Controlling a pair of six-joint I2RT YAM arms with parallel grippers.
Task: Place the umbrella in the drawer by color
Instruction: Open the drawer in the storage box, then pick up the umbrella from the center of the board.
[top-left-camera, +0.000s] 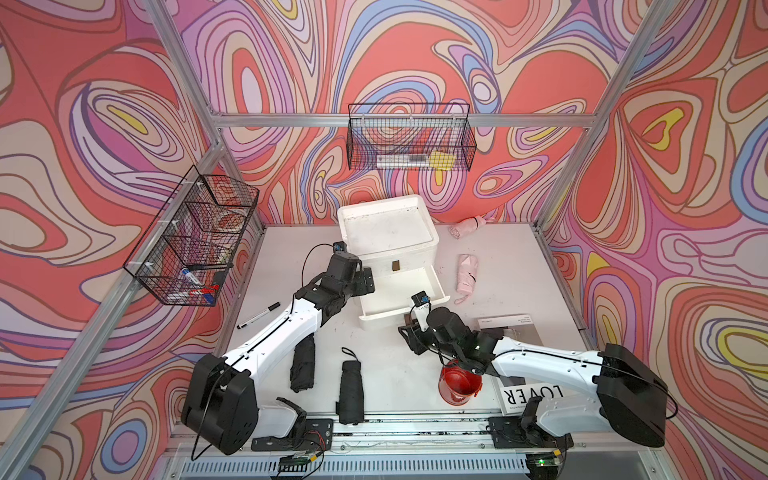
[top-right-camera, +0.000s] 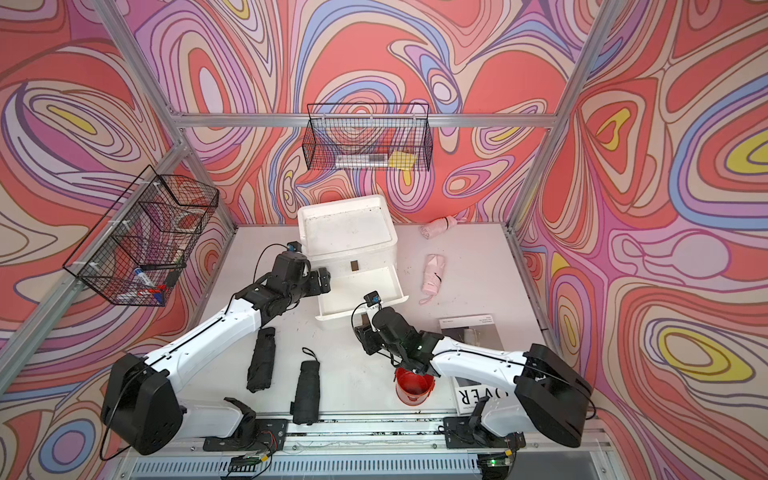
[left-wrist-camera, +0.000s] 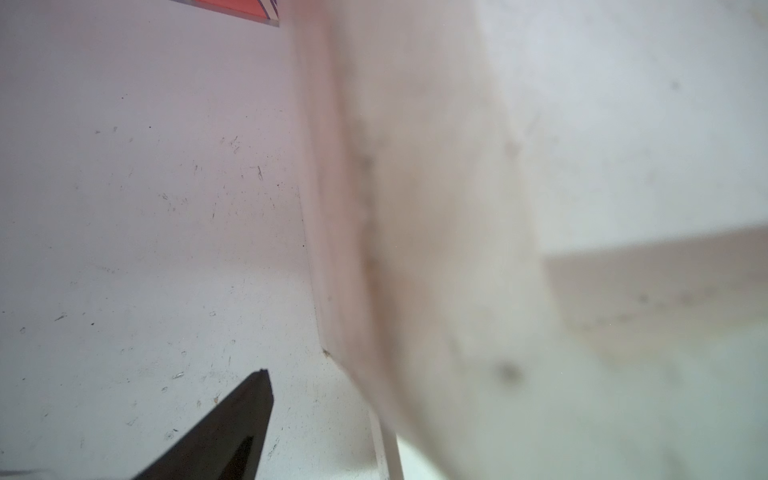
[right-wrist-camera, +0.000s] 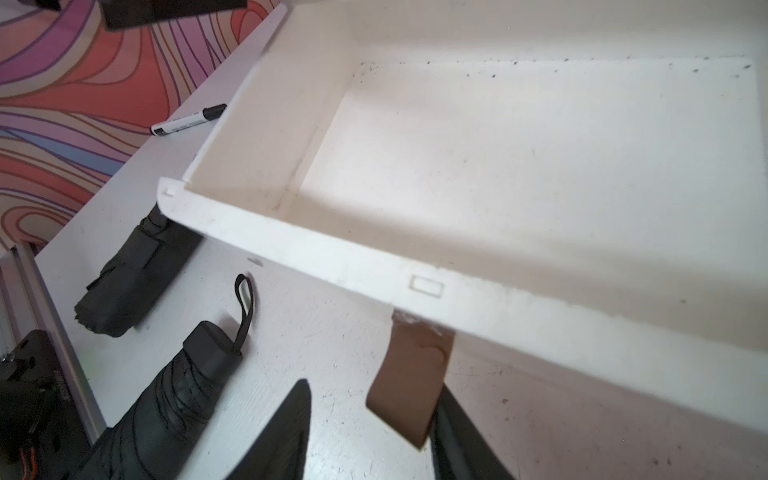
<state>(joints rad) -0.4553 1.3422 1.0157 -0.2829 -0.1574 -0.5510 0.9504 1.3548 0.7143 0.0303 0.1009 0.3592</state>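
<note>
Sitting at the brown pull tab (right-wrist-camera: 409, 374) of the lower drawer (right-wrist-camera: 291, 245): right fingers (right-wrist-camera: 291, 424) stand part-way apart, one on each side of the tab, not clamped on it. The drawer is pulled out and empty. Left fingers (left-wrist-camera: 232, 428) are wide and hold nothing, close against the side wall of the cabinet (top-left-camera: 386, 232). Only one finger shows, so I can't tell if there's contact.

No umbrella is in yet:
- black umbrella (top-left-camera: 350, 390) at the front edge of the worktop (top-left-camera: 519, 291)
- second black umbrella (top-left-camera: 302, 365) beside it, partly under the left arm
- pink umbrella (top-left-camera: 467, 272) toward the right edge, near the drawer
- second pink umbrella (top-left-camera: 467, 226) at the back edge

Risks as I see them:
- The tab may be leaning on one finger. Backing off at an angle could snag it and drag the drawer further out, maybe off its runners.
- If the left arm leaves, nothing steadies the cabinet.
- The red cup (top-left-camera: 459, 386) sits right under the right arm, so a low swing tips it.
- I see no colour mark on either drawer, so picking the wrong colour is possible.
</note>
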